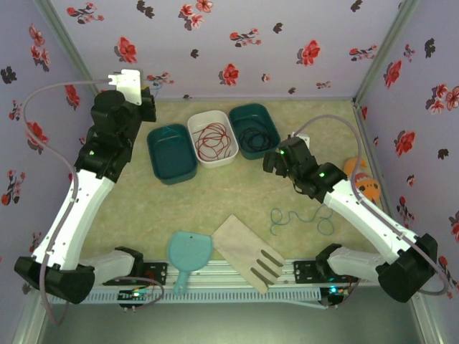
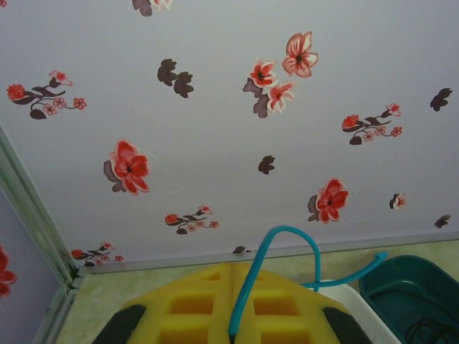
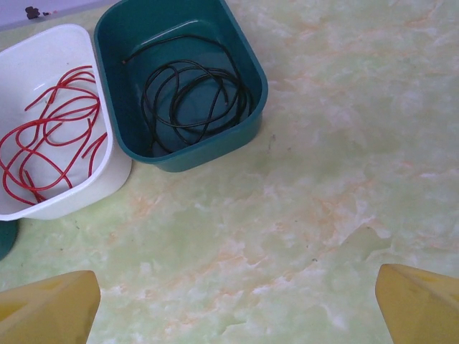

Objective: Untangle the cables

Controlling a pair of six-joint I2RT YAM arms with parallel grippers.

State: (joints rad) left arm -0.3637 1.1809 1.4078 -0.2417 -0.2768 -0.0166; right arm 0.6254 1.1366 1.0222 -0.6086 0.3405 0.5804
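Two right hand (image 3: 237, 304) fingertips (image 3: 50, 308) cropped, teal cable (image 2: 245, 287) partly hidden

Red cable (image 3: 51, 143) in white bin (image 3: 86, 197), black cable (image 3: 188, 107) in teal bin (image 3: 208, 154), teal cable (image 2: 287, 233) in yellow left gripper (image 2: 232, 276); walls (image 2: 215, 93) lilac, floral.

The table (image 3: 344, 143) has a smooth, marbled pale-green top with a faint sheen. The teal bin (image 3: 252, 86) and the white bin (image 3: 72, 202) look like smooth, slightly glossy plastic. The teal cable (image 2: 247, 287) wears a smooth, rubbery-looking jacket. The slotted board (image 1: 247, 251) seems to be pale, matt wood, though the overhead view is soft. The walls (image 2: 215, 107) carry a matt printed covering.
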